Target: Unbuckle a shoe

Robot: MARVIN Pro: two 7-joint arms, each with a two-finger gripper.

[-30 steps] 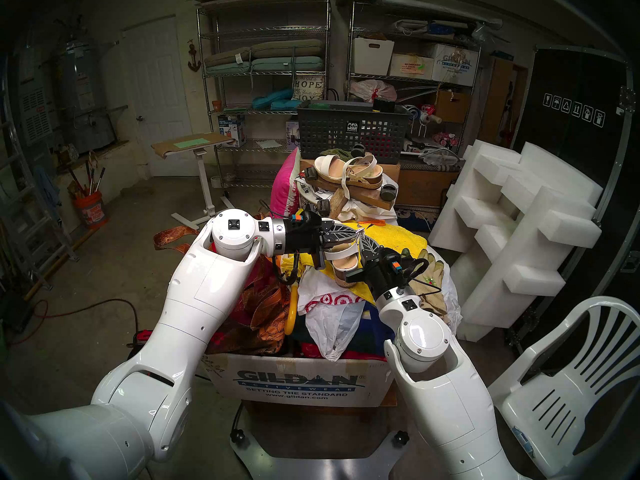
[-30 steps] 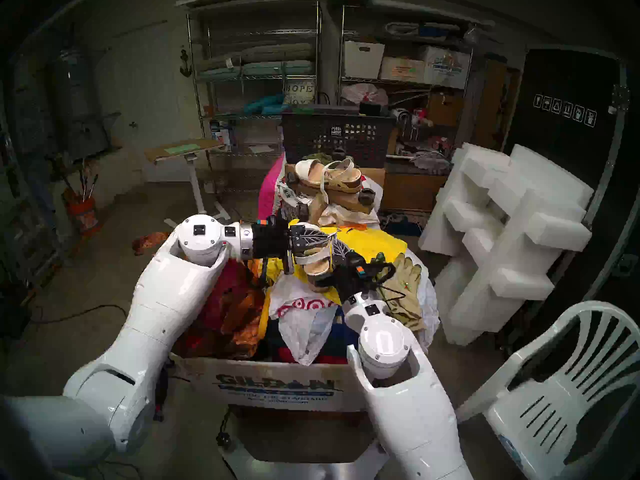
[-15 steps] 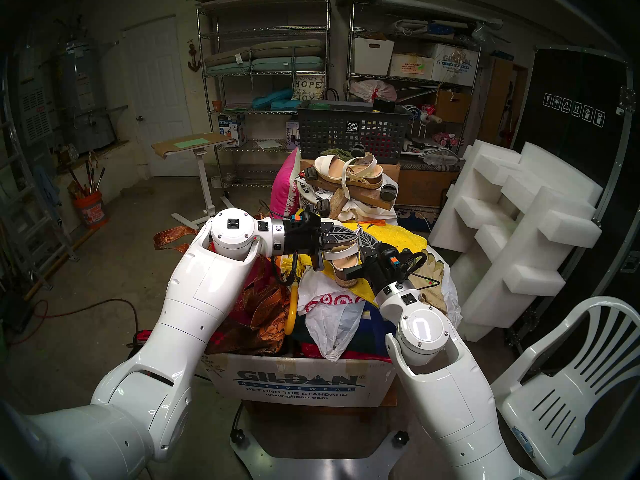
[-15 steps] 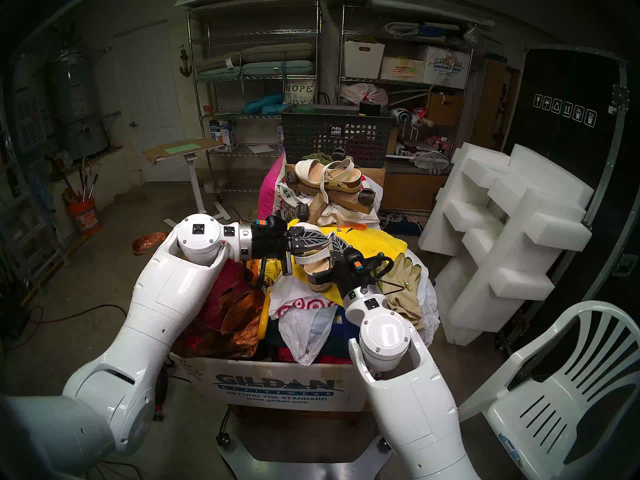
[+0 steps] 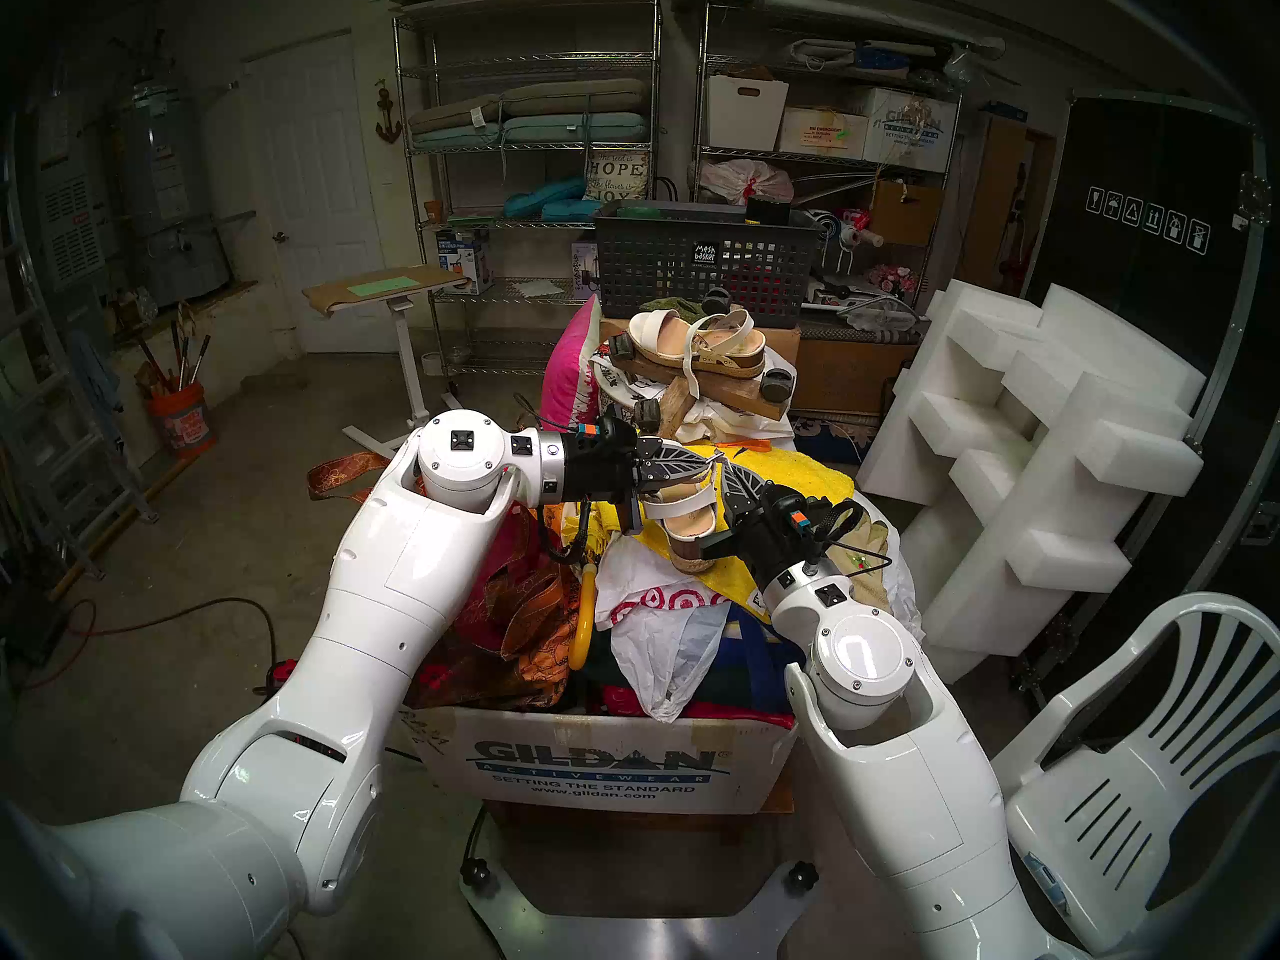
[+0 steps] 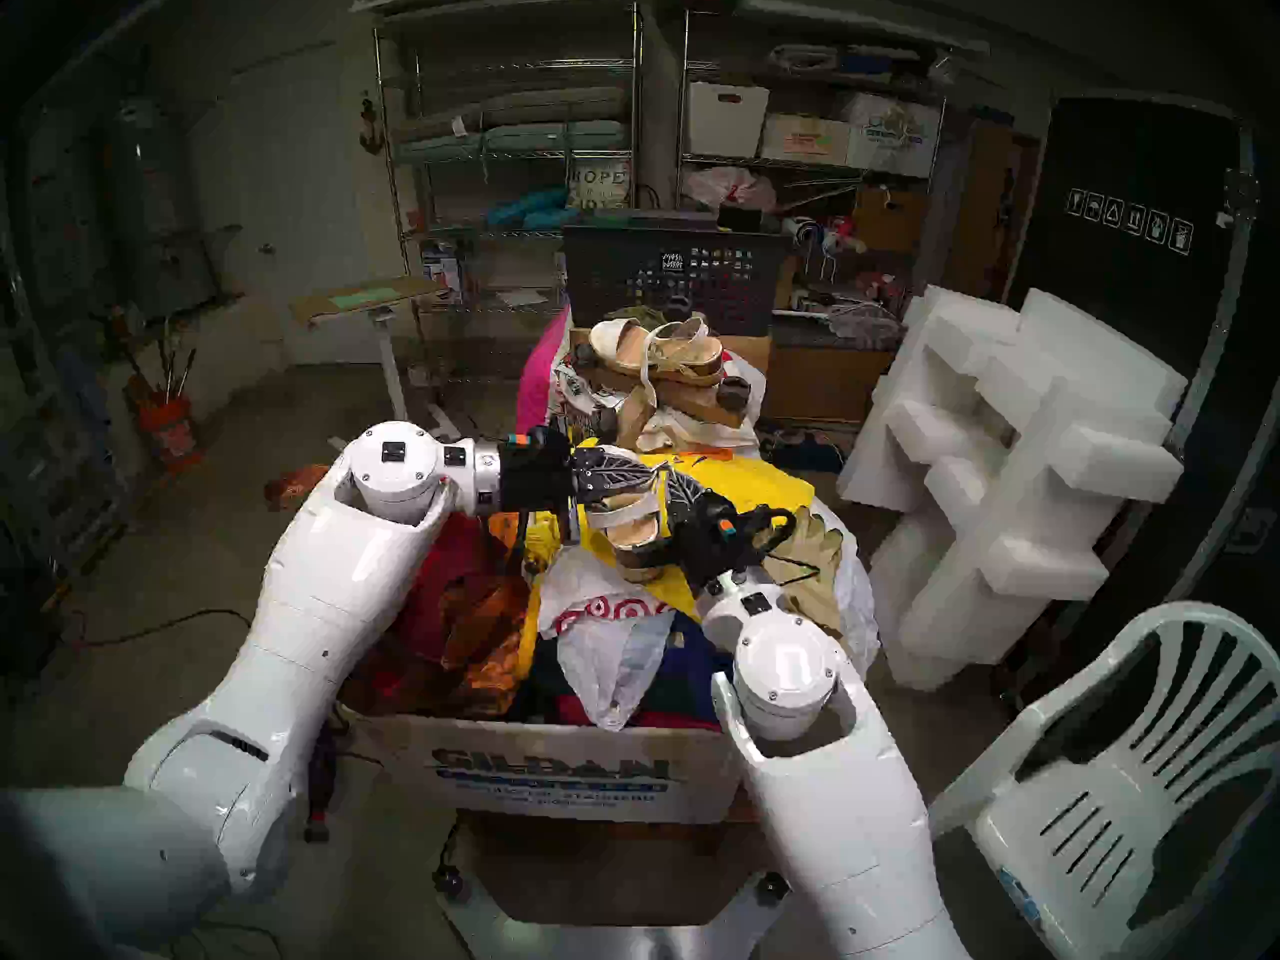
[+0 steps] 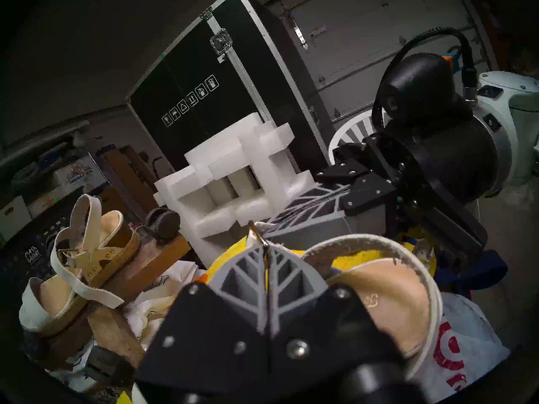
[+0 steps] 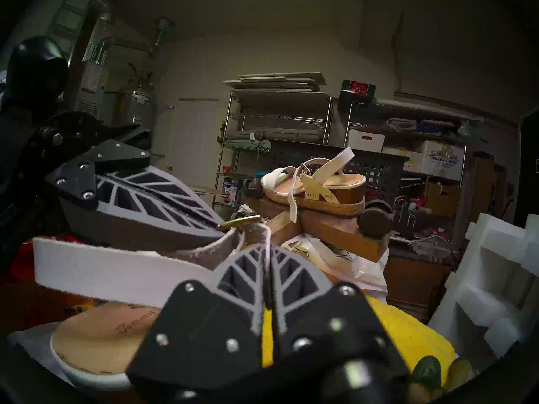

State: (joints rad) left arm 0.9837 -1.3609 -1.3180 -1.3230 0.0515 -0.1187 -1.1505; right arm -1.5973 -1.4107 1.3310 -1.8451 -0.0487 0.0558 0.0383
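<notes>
Above the shoe (image 5: 682, 522), left claw (image 7: 264, 249) pinches the buckle (image 8: 240, 220), right claw (image 8: 267, 246) pinches the strap (image 8: 250, 234); uneven pulling could slip either grip.

A home garage used for storage is shown: a water heater (image 5: 163, 176), wire shelves (image 5: 526, 141) loaded with cushions and boxes, and a concrete floor (image 5: 228, 494).

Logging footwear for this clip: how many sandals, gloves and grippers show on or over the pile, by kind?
Sandals: 2, the wedge sandal and the platform sandal
Gloves: 1, the tan glove
Grippers: 2, left gripper and right gripper
Total: 5
</notes>
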